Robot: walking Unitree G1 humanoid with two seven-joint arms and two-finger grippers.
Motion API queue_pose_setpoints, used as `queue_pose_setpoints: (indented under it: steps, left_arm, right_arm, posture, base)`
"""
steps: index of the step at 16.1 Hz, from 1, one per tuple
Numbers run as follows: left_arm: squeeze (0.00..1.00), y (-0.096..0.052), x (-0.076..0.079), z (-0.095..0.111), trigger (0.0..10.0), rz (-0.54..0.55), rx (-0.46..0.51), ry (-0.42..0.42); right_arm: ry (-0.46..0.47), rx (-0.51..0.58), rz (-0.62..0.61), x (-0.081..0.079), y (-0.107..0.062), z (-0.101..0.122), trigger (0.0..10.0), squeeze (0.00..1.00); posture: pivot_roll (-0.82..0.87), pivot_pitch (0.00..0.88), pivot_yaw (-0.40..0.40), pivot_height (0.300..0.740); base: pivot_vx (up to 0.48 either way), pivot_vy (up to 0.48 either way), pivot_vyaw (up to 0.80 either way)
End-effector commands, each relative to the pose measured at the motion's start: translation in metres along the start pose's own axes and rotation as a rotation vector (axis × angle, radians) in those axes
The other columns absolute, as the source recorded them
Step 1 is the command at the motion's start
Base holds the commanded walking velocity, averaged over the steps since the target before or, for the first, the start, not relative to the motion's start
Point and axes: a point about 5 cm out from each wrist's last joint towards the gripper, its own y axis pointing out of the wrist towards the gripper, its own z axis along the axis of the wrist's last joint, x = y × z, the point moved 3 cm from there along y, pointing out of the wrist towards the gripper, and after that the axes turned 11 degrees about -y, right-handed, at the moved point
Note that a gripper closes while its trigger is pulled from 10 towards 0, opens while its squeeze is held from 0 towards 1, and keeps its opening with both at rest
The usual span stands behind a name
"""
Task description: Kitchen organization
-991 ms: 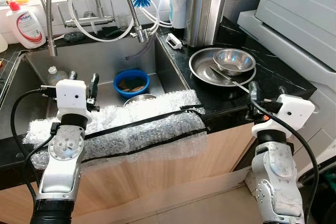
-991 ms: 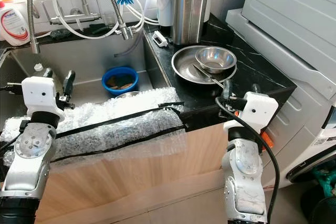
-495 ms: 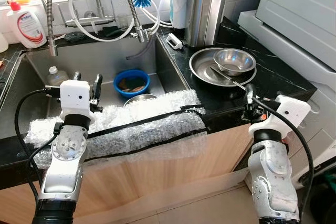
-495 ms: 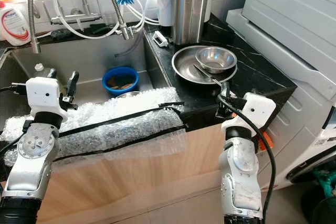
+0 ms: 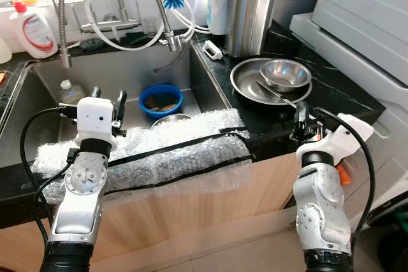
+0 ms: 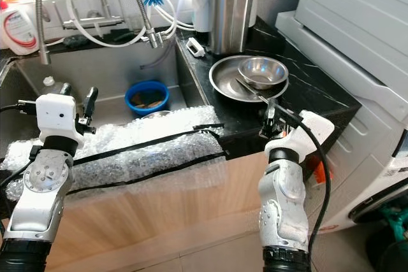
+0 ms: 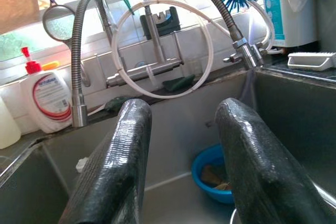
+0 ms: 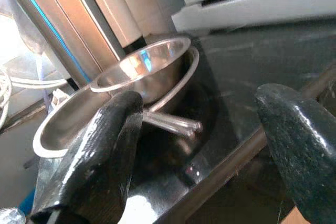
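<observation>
Barely started, I'd say. Right gripper was wide open, empty, at the counter edge; steel plate with small bowl just ahead, untouched. Left gripper open over sink.

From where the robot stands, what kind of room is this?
A home kitchen, most likely: a steel sink with pull-down faucets, dish soap on the ledge, and steel bowls on a black counter.

My counter is glossy black stone; the bowl and plate on it are shiny steel. The sink is brushed metal, its tub blue plastic, its edge bubble wrap.
</observation>
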Motion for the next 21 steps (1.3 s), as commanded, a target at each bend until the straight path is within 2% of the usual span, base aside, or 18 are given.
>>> queue_pose_setpoints:
  steps: [1, 8, 9, 10, 11, 12, 13, 14, 15, 18, 19, 20, 21]
  left_arm:
    - [0.0, 0.002, 0.003, 0.003, 10.0, -0.015, 0.01, 0.007]
    - [0.0, 0.003, 0.006, 0.003, 10.0, -0.018, 0.014, 0.009]
    - [0.0, 0.003, 0.006, 0.004, 10.0, -0.018, 0.016, 0.01]
    - [0.0, 0.003, 0.006, 0.004, 10.0, -0.016, 0.017, 0.009]
    - [0.0, 0.003, 0.006, 0.004, 10.0, -0.017, 0.018, 0.01]
    - [0.0, 0.003, 0.007, 0.004, 10.0, -0.018, 0.018, 0.011]
    - [0.0, 0.004, 0.007, 0.004, 10.0, -0.019, 0.018, 0.011]
    - [0.0, 0.004, 0.007, 0.004, 10.0, -0.019, 0.019, 0.012]
    - [0.0, 0.004, 0.007, 0.004, 10.0, -0.02, 0.021, 0.013]
    - [0.0, 0.004, 0.008, 0.004, 10.0, -0.022, 0.022, 0.014]
    - [0.0, 0.004, 0.008, 0.004, 10.0, -0.024, 0.022, 0.017]
    - [0.0, 0.004, 0.009, 0.004, 10.0, -0.025, 0.022, 0.018]
    - [0.0, 0.004, 0.009, 0.004, 10.0, -0.025, 0.023, 0.018]
  right_arm:
    - [0.016, -0.014, 0.004, -0.003, 0.004, 0.0, 10.0, 0.0]
    - [0.049, -0.017, 0.01, -0.005, 0.006, -0.003, 10.0, 0.0]
    - [0.054, -0.014, 0.016, -0.007, 0.007, -0.002, 4.6, 0.0]
    - [0.065, -0.014, 0.028, -0.009, 0.007, -0.002, 0.3, 0.0]
    - [0.072, -0.009, 0.039, -0.012, 0.008, -0.001, 0.0, 0.0]
    - [0.073, -0.006, 0.044, -0.013, 0.008, -0.001, 1.2, 0.0]
    - [0.074, -0.006, 0.044, -0.014, 0.008, -0.001, 3.7, 0.0]
    - [0.074, -0.006, 0.044, -0.014, 0.008, -0.001, 4.8, 0.0]
    - [0.076, -0.008, 0.045, -0.014, 0.008, -0.001, 10.0, 0.0]
    - [0.078, -0.008, 0.046, -0.014, 0.008, -0.002, 10.0, 0.0]
    - [0.082, -0.009, 0.048, -0.014, 0.009, -0.002, 7.3, 0.0]
    - [0.084, -0.009, 0.049, -0.015, 0.009, -0.002, 3.5, 0.0]
    - [0.085, -0.008, 0.051, -0.016, 0.009, -0.002, 1.3, 0.0]
  posture:
    - [-0.09, 0.0, 0.038, 0.74]
    - [-0.09, 0.0, 0.038, 0.74]
    - [-0.09, 0.0, 0.038, 0.74]
    - [-0.09, 0.0, 0.037, 0.74]
    - [-0.09, 0.0, 0.036, 0.74]
    - [-0.09, 0.0, 0.036, 0.74]
    - [-0.09, 0.0, 0.036, 0.74]
    - [-0.09, 0.0, 0.036, 0.74]
    - [-0.09, 0.0, 0.035, 0.74]
    - [-0.09, 0.0, 0.035, 0.74]
    - [-0.09, 0.0, 0.034, 0.74]
    - [-0.09, 0.0, 0.034, 0.74]
    - [-0.09, 0.0, 0.033, 0.74]
  base:
    - [0.0, 0.0, 0.0]
    - [0.0, 0.0, 0.0]
    - [0.0, 0.0, 0.0]
    - [0.0, 0.0, 0.0]
    - [0.0, 0.0, 0.0]
    - [0.0, 0.0, 0.0]
    - [0.0, 0.0, 0.0]
    - [0.0, 0.0, 0.0]
    - [0.0, 0.0, 0.0]
    - [0.0, 0.0, 0.0]
    - [0.0, 0.0, 0.0]
    - [0.0, 0.0, 0.0]
    - [0.0, 0.0, 0.0]
